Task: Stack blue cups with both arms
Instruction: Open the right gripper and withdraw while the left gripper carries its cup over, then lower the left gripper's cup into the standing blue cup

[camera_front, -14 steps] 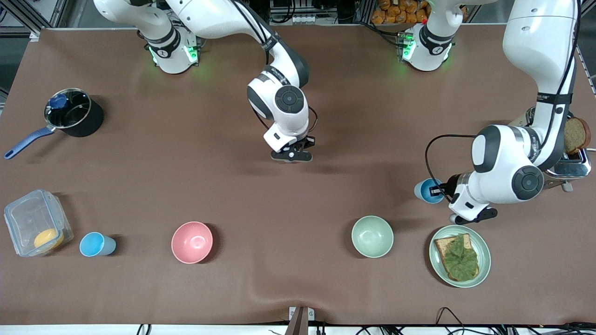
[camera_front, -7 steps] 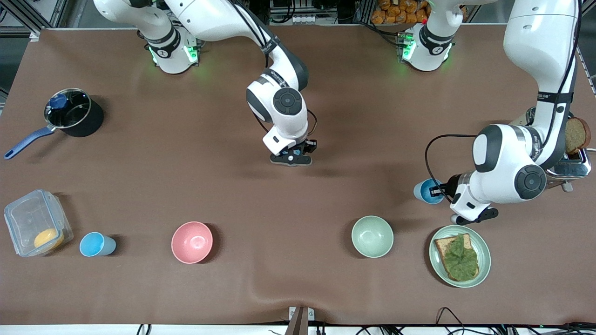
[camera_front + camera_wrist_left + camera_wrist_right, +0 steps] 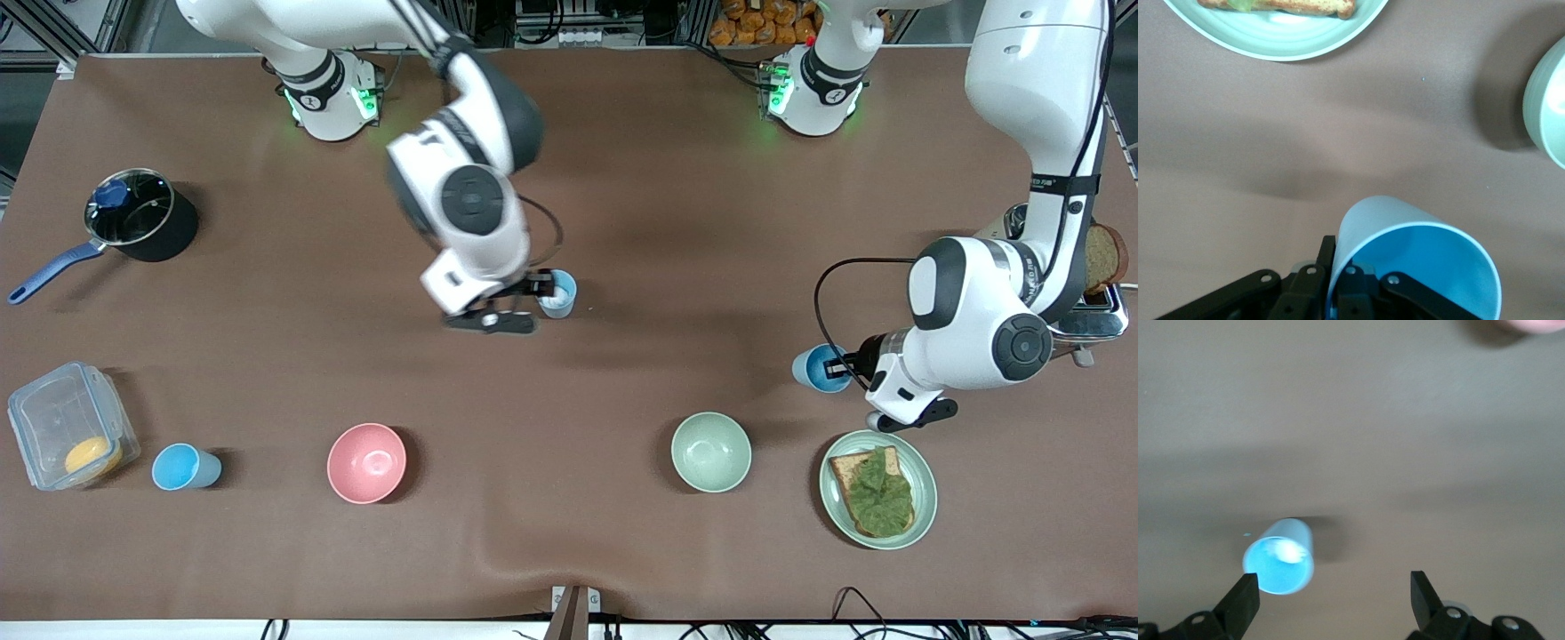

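A pale blue cup [image 3: 558, 293] stands at the table's middle; in the right wrist view it [image 3: 1279, 557] sits just beside one fingertip [image 3: 1243, 600]. My right gripper [image 3: 536, 289] [image 3: 1333, 597] is open and empty, high above and beside this cup. My left gripper [image 3: 837, 364] [image 3: 1338, 283] is shut on the wall of a sky-blue cup [image 3: 813, 367] [image 3: 1418, 260], one finger inside the rim and one outside, over the table beside the plate. A third blue cup [image 3: 182, 467] stands beside the clear container.
A pink bowl [image 3: 366, 462] and a pale green bowl [image 3: 710, 452] [image 3: 1550, 100] stand nearer the front camera. A plate [image 3: 925, 476] [image 3: 1271, 43] holds toast with greens. A clear container [image 3: 62, 418], a black pot [image 3: 142, 218] and a toaster [image 3: 1098, 311] stand at the table's ends.
My right arm has swung toward its own end of the table, uncovering the pale blue cup, which now stands beside its open fingers. My left gripper with its cup has barely moved.
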Controlling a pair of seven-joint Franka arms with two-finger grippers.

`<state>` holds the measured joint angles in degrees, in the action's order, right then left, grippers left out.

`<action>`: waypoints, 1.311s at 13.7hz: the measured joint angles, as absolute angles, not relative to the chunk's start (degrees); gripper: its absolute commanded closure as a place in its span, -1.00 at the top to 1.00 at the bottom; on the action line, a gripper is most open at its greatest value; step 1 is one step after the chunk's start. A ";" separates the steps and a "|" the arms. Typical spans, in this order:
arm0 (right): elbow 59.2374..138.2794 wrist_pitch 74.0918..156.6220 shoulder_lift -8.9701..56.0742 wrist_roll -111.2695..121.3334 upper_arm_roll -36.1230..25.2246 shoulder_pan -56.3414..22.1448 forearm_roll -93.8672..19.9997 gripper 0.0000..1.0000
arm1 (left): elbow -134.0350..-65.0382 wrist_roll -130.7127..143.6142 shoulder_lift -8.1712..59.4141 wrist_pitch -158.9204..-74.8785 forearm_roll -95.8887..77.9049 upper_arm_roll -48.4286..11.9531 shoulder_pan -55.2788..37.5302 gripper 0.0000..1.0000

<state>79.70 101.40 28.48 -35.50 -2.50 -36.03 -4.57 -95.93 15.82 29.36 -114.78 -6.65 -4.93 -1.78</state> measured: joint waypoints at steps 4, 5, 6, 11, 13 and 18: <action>79.02 95.30 22.66 -21.29 -2.79 -24.38 -4.55 1.00 | -95.79 18.29 29.50 -118.25 -9.40 -5.17 -2.60 -0.95; 78.99 94.38 21.20 -18.46 -2.84 -21.63 -4.51 1.00 | -95.34 20.52 29.69 -119.75 -9.64 -5.26 -3.62 -0.95; 78.96 93.77 19.78 -16.10 -2.87 -18.86 -4.46 1.00 | -94.43 23.03 29.86 -120.48 -9.74 -5.39 -4.86 -0.95; 78.96 90.04 14.83 -3.17 -2.91 -7.40 -4.44 1.00 | -89.52 38.22 29.90 -120.84 -9.88 -6.05 -14.88 -0.95; 78.98 88.86 14.06 1.89 -2.87 -4.63 -4.42 1.00 | -88.86 44.23 29.98 -120.85 -9.88 -6.07 -21.69 -0.95; 80.41 86.80 12.05 10.60 -2.86 0.61 -4.42 1.00 | -88.79 53.42 31.16 -120.92 -9.87 -5.84 -33.54 -0.95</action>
